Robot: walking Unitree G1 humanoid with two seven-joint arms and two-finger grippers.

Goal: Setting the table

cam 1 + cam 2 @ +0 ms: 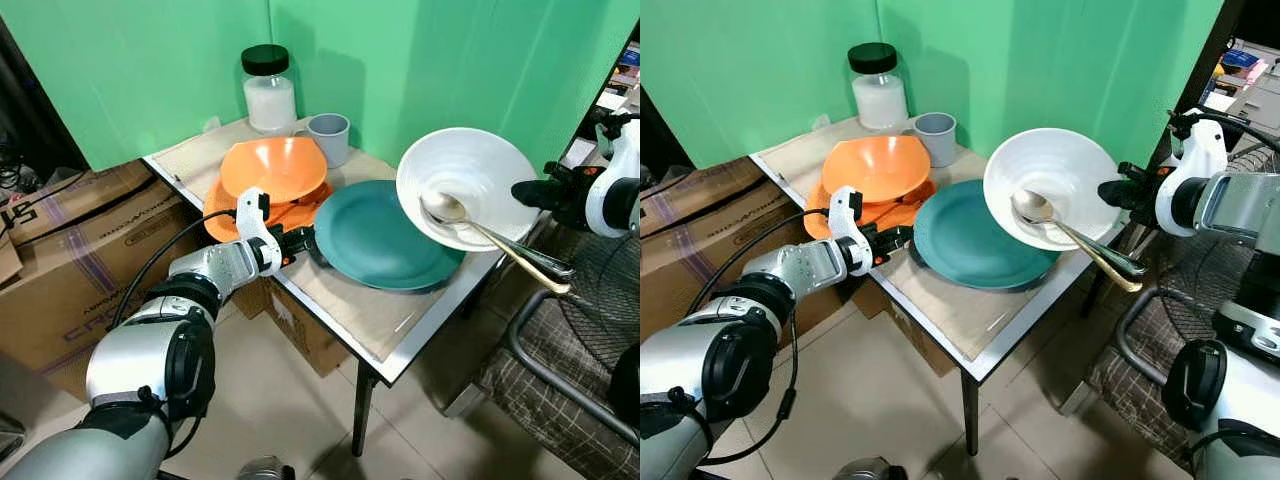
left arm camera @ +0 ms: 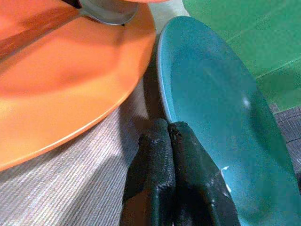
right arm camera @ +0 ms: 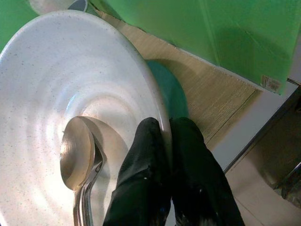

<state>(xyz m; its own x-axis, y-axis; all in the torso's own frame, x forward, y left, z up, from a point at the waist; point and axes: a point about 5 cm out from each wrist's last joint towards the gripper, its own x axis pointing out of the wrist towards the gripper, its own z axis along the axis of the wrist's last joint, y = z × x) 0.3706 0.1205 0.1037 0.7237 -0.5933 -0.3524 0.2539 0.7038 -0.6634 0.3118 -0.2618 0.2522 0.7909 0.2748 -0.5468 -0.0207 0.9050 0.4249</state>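
Clamped on the rim of the white bowl point(image 3: 70, 94), my right gripper point(image 3: 165, 136) has one finger inside the wall and one outside, holding it tilted in the air above the far edge of the teal plate point(image 1: 385, 235). A spoon point(image 1: 447, 210) and what looks like a second utensil lie in the bowl, handles sticking out over the lowered lip toward the table edge. I judge the tilt risky: they could slide out before I set it down.

My left gripper point(image 2: 169, 136) has its fingers closed on the near rim of the teal plate, holding it. Just beside it sits the orange plate point(image 1: 225, 205) with an orange bowl point(image 1: 275, 165) stacked on it. A grey cup point(image 1: 330, 135) and a lidded jar point(image 1: 268, 90) stand behind, near the green wall.
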